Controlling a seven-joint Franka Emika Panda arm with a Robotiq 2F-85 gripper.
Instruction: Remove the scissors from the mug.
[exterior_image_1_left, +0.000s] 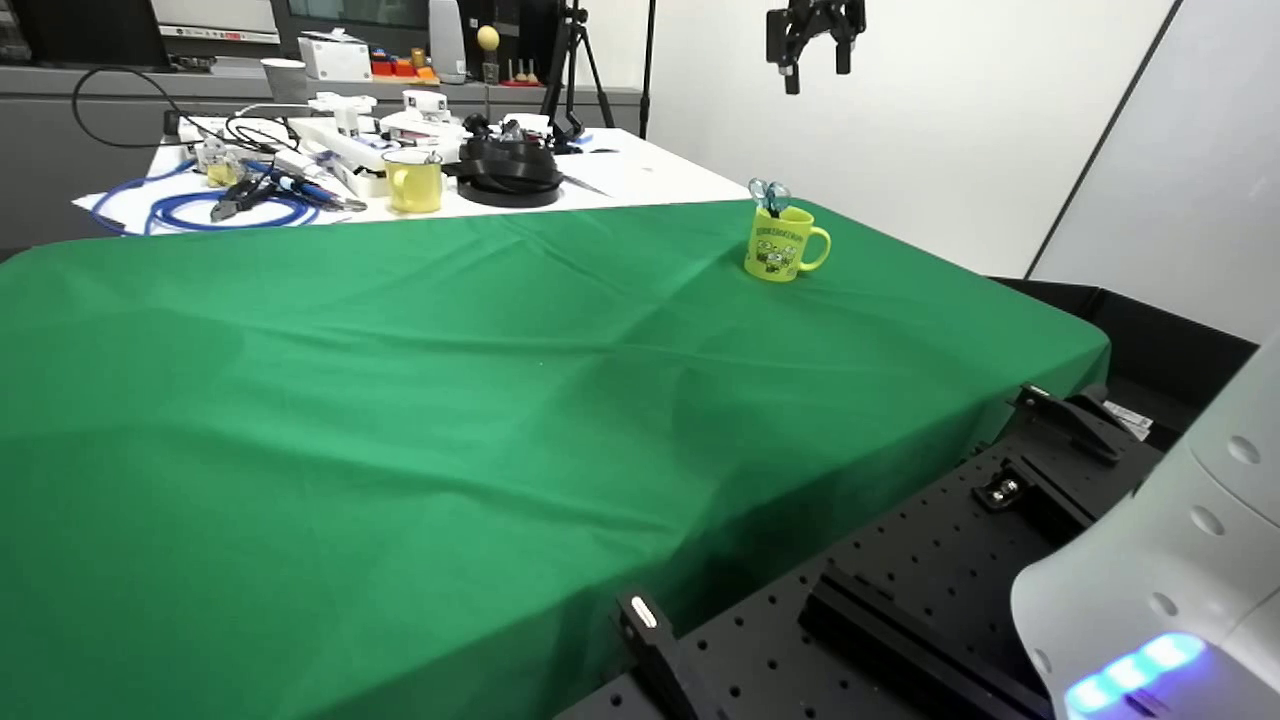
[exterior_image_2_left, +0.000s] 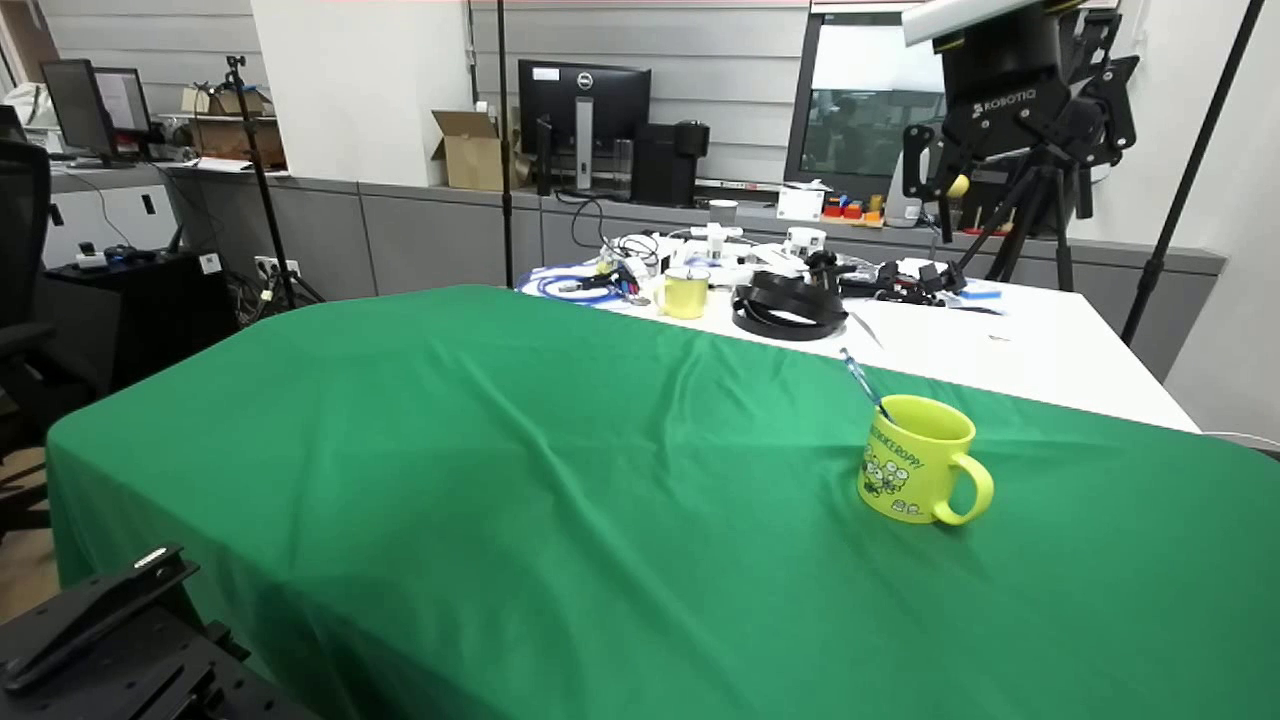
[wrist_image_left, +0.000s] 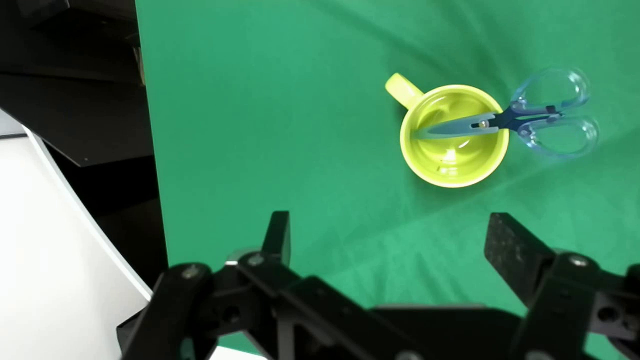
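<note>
The yellow-green mug (exterior_image_1_left: 773, 245) stands upright on the green cloth; it also shows in an exterior view (exterior_image_2_left: 915, 465) and in the wrist view (wrist_image_left: 452, 176). The scissors (wrist_image_left: 510, 119) lean in the mug, blades inside, light-blue handles sticking out over the rim on the side away from the mug's handle. They also show in both exterior views (exterior_image_1_left: 770, 196) (exterior_image_2_left: 863, 382). My gripper (wrist_image_left: 390, 217) is open and empty, fingers wide apart. It is high above the table in both exterior views (exterior_image_1_left: 818, 80) (exterior_image_2_left: 1015, 225), touching neither mug nor scissors.
The green cloth (exterior_image_1_left: 450, 400) covers the table and has low wrinkles. Behind it, a white table (exterior_image_2_left: 1020, 345) holds a paler yellow cup (exterior_image_2_left: 685, 295), black straps (exterior_image_2_left: 790, 305) and cables. In the wrist view, the cloth's edge and a dark gap (wrist_image_left: 125, 185) lie at the left.
</note>
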